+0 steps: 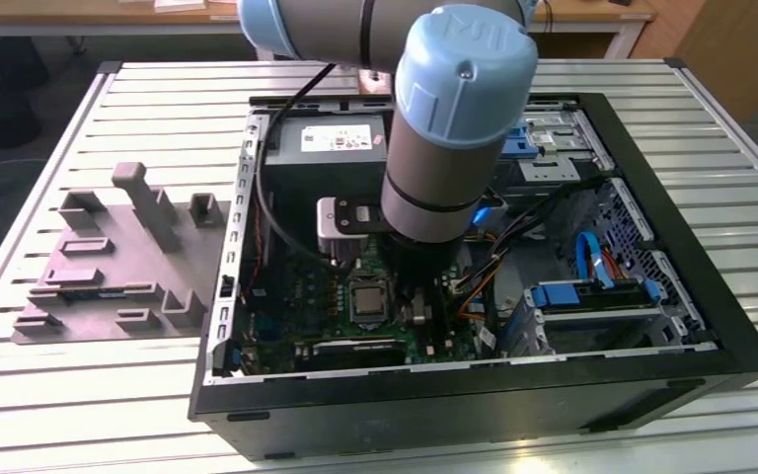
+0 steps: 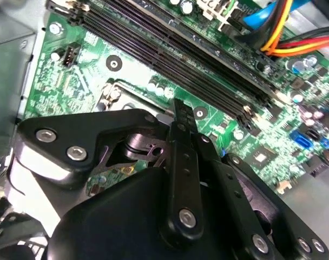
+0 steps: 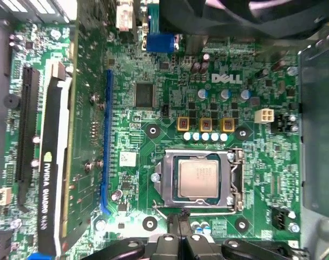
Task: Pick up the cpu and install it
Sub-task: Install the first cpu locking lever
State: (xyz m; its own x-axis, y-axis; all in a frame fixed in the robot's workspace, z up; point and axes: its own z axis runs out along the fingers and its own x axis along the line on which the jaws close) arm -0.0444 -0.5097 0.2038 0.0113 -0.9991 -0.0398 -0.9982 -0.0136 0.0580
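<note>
slatted pale metal forms the desk (image 1: 76,395) in the exterior view, with wooden furniture beyond it at the top edge. an open black computer case (image 1: 485,405) lies on the desk, its green motherboard (image 1: 340,326) exposed. just beside the case, toward the exterior view's left, rests a grey plastic fixture (image 1: 103,267) with upright blocks. the robot arm (image 1: 452,128), grey with pale blue caps, reaches down into the case over the motherboard; a dark square socket (image 1: 367,299) sits just below the arm's lower end. blue cables (image 1: 596,259) and a drive bay lie toward the exterior view's right. in the second wrist view, the black gripper (image 2: 178,116) hangs close above the motherboard (image 2: 89,76), its slim fingers (image 2: 182,122) drawn together to a narrow point with nothing visible between them; long dark memory slots (image 2: 197,65) run diagonally beyond, and orange and yellow wires (image 2: 294,43) cross a corner. in the first wrist view, the cpu (image 3: 201,176), a pale silver square, is seated in its socket on the motherboard (image 3: 153,70), framed by the metal retention bracket (image 3: 236,181). the gripper (image 3: 179,223) stands just beside the socket's edge, closed and empty, apart from the cpu. a blue expansion slot (image 3: 106,141) and a black card (image 3: 48,162) lie well to the side of the socket.
</note>
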